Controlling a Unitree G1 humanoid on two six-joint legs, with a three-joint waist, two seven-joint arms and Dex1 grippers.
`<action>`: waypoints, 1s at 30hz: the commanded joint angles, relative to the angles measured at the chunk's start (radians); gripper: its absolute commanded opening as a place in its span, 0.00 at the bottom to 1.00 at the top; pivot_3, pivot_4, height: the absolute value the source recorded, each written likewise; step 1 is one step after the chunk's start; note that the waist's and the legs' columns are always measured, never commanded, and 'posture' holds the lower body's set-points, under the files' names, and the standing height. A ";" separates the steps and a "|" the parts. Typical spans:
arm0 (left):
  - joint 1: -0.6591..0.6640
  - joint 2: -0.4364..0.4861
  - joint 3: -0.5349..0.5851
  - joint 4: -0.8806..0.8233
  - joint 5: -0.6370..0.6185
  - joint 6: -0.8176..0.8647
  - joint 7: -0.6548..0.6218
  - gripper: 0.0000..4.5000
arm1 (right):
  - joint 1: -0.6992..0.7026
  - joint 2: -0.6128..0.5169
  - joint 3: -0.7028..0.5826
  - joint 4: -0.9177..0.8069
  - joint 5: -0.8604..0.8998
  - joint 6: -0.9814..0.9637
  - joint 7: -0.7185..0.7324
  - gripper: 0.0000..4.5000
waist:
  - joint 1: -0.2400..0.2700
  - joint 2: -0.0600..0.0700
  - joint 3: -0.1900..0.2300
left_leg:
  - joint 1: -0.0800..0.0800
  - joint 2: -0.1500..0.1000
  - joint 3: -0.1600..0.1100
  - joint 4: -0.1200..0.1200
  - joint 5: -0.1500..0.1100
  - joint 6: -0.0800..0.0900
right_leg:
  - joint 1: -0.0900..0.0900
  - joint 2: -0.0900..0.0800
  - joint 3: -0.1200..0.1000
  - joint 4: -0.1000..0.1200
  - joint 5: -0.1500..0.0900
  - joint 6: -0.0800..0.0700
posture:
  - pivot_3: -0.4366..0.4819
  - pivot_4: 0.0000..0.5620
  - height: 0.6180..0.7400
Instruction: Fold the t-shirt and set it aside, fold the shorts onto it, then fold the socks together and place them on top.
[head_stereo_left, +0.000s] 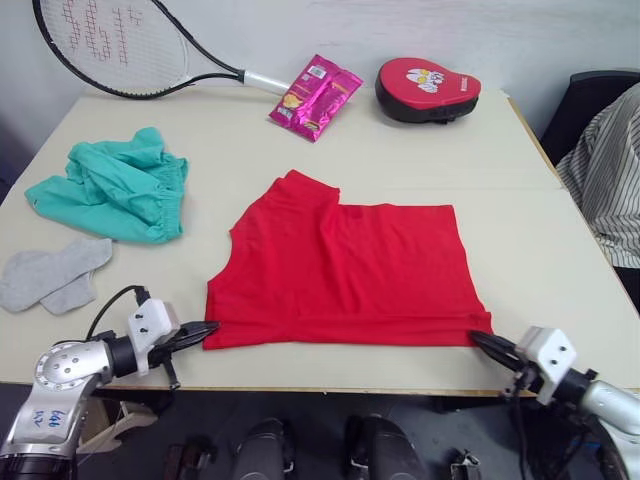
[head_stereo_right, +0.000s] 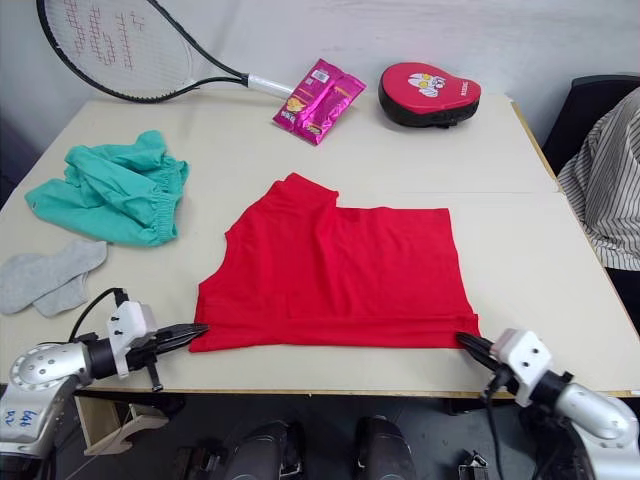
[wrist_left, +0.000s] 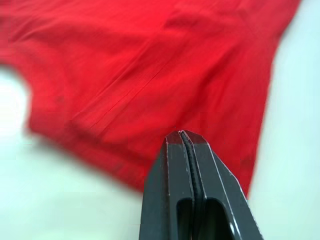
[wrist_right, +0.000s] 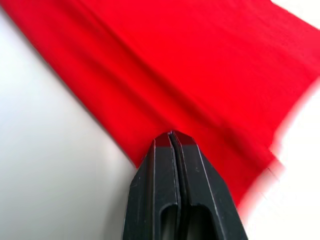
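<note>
- The socks (head_stereo_left: 50, 275) are seen lying flat at the table's left edge, with the shorts (head_stereo_left: 115, 188) bunched just beyond them; both lie well apart from either gripper.
- The left gripper (head_stereo_left: 207, 329) is placed at the near left corner of the t-shirt (head_stereo_left: 345, 270), its fingers pressed together on the cloth's edge. In the left wrist view the tips (wrist_left: 182, 138) are shown closed against the hem, which is judged to be pinched between them.
- The t-shirt is spread at the table's middle, its long axis running across from left to right, and it lies straight ahead of both grippers, away from the robot.
- The right gripper (head_stereo_left: 480, 342) is set at the near right corner, its fingers likewise together on the hem. Each arm is nearest to its own corner.
- The coming move is judged to turn on this: the near hem is held at both ends, and both grippers are about to open and let it go where it lies.
- The head views give the whole garment and both corners; the wrist views give the closed tips on the cloth, as at the right (wrist_right: 171, 136).
</note>
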 joint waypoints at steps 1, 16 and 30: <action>0.024 0.046 0.061 -0.040 -0.064 0.026 -0.064 0.00 | 0.042 -0.048 -0.092 -0.010 0.085 0.036 0.072 0.04 | 0.000 0.000 0.000 | 0.000 0.000 0.000 0.000 0.000 0.000 | 0.000 0.000 0.000 0.000 0.000 0.000 | 0.48 0.27 1.00; 0.095 0.117 0.077 -0.197 -0.022 -0.041 -0.144 0.45 | -0.108 -0.220 -0.001 -0.002 -0.013 0.002 0.252 0.49 | -0.002 0.002 0.001 | -0.001 0.000 0.001 -0.003 0.000 0.000 | -0.001 0.000 0.000 -0.003 0.000 0.000 | 0.48 0.27 1.00; 0.012 0.084 -0.059 -0.102 0.140 -0.089 -0.058 0.45 | -0.237 -0.260 0.092 0.142 -0.099 -0.041 0.327 0.45 | -0.003 0.003 0.002 | -0.001 0.000 0.001 -0.002 0.000 0.000 | 0.000 0.000 -0.001 -0.003 0.000 0.001 | 0.48 0.27 1.00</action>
